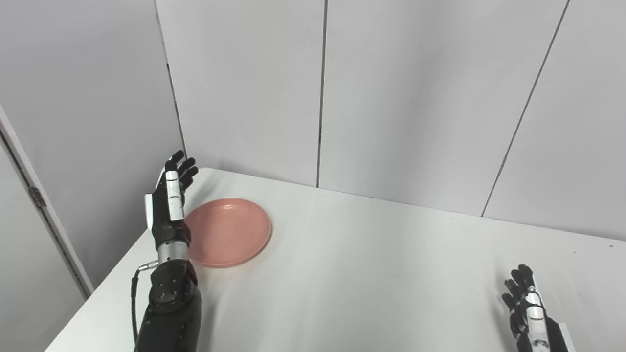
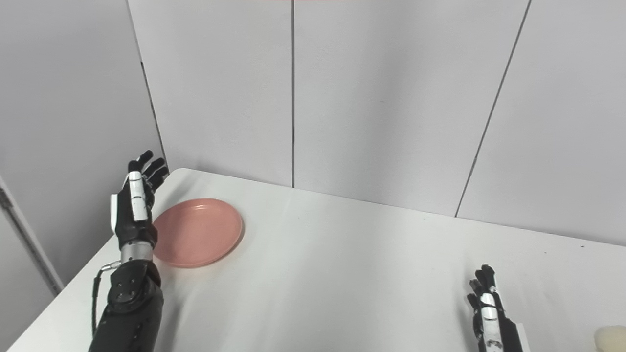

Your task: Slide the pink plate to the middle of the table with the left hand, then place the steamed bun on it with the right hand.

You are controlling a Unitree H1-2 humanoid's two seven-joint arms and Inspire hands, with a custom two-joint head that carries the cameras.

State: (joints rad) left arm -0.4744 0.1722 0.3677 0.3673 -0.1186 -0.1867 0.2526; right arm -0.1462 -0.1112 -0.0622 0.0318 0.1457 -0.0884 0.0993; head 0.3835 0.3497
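Observation:
The pink plate (image 1: 227, 231) lies flat near the table's far left corner. My left hand (image 1: 169, 201) stands upright right beside the plate's left rim, fingers stretched and apart, holding nothing; whether it touches the rim I cannot tell. My right hand (image 2: 486, 305) rests low at the near right of the table, fingers extended, empty. A pale rounded steamed bun (image 2: 611, 338) shows only partly at the bottom right corner of the right eye view, to the right of that hand.
The white table (image 1: 371, 274) stretches between the two hands. Grey wall panels (image 1: 323, 93) rise close behind its far edge and left corner. The table's left edge (image 1: 93, 298) runs just beside my left forearm.

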